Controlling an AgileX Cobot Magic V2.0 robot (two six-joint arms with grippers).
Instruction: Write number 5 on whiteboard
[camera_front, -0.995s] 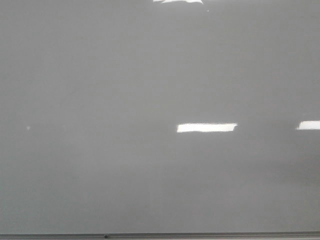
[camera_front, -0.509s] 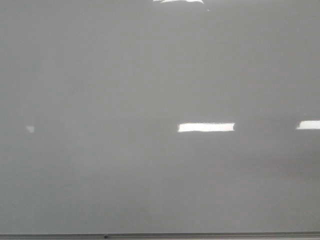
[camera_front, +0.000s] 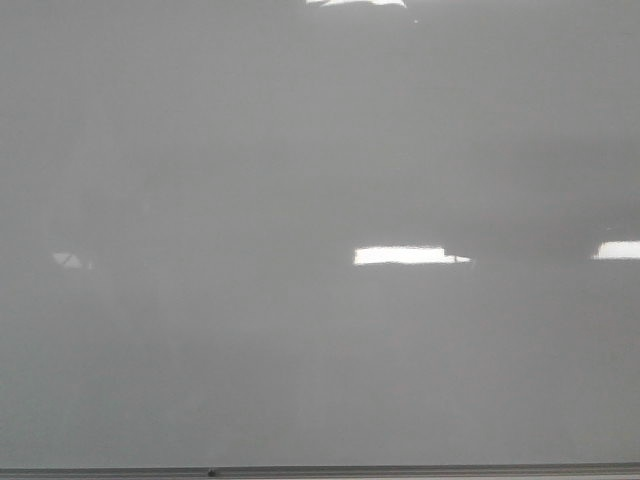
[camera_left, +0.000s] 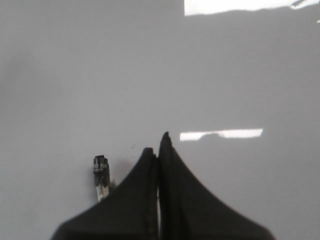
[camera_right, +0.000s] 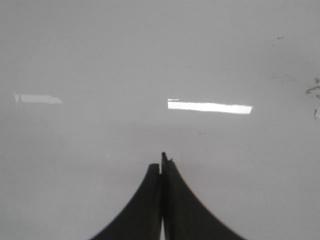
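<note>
Where lights glare, bare whiteboard (camera_front: 300, 150)

one whiteboard (camera_front: 300, 180), two grippers (camera_left: 159, 150) (camera_right: 162, 162), one small black object (camera_left: 100, 172)

Whiteboard (camera_front: 300, 150): glossy pale grey surface fills the front view, with a thin grey metal edge strip (camera_front: 400, 470) along the near side. A small black marker-like object (camera_left: 100, 175) lies on it.
</note>
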